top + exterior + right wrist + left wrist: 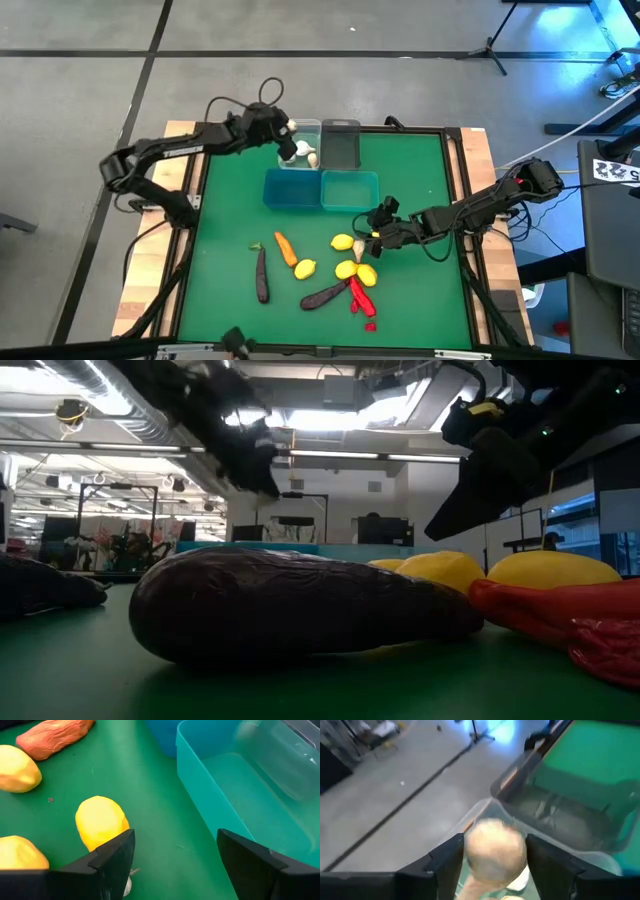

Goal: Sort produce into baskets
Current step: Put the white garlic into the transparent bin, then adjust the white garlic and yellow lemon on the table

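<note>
The left gripper (288,140) hangs over the clear basket (300,145) at the back of the green table (230,220). In its wrist view a white garlic bulb (495,851) sits between its two dark fingers (442,865), which stand parted just beside the bulb's flanks; whether they press on it cannot be told. Below the bulb lies the clear basket's floor, with another garlic bulb (312,158) already resting in it. Just beyond that basket stands the dark grey basket (341,143), and nearer the table's middle the two teal-blue baskets (320,189) sit side by side.

The right gripper (378,228) is low over the table with its fingers spread wide and nothing between them. Just beside its fingertips lies a yellow lemon (101,821), with a small white garlic piece (127,885) under the near finger. Farther from it are two more lemons (15,769), then the orange carrot (55,735). On its other side a teal-blue basket (235,795) stands open.

Away from both grippers, toward the front edge, lie a dark purple eggplant (327,295), red chili peppers (360,297) and a second eggplant (262,275).
</note>
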`<state>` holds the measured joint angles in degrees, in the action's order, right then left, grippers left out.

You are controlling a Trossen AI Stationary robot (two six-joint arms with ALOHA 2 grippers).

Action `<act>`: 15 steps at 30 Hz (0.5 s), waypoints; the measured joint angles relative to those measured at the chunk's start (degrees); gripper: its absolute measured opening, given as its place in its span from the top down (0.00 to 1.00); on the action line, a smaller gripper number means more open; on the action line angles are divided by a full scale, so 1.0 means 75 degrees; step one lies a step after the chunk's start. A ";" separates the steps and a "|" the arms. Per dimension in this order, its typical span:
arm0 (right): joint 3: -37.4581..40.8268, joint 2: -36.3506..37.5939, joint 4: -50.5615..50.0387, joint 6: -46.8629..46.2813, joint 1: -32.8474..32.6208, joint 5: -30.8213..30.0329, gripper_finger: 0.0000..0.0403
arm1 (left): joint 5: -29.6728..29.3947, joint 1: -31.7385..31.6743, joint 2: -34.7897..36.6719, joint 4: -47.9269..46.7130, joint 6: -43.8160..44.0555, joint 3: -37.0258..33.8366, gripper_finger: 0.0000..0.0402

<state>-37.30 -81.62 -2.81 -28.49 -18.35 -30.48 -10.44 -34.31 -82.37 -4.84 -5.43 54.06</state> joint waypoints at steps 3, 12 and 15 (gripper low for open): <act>0.0000 0.0000 -0.0006 0.0023 0.0000 0.0000 0.30 | 0.0160 -0.0177 -0.0546 0.0217 -0.0040 0.0000 0.42; 0.0000 0.0000 -0.0038 0.0032 0.0000 0.0000 0.30 | 0.0650 0.0032 -0.1297 0.0153 -0.0243 0.0000 0.33; 0.0000 0.0000 -0.0043 0.0061 0.0000 0.0000 0.30 | 0.0741 0.0584 -0.0929 0.0075 -0.0376 0.0000 0.33</act>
<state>-37.30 -81.62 -3.13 -28.03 -18.35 -30.48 -4.88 -29.93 -89.34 -4.28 -8.25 54.06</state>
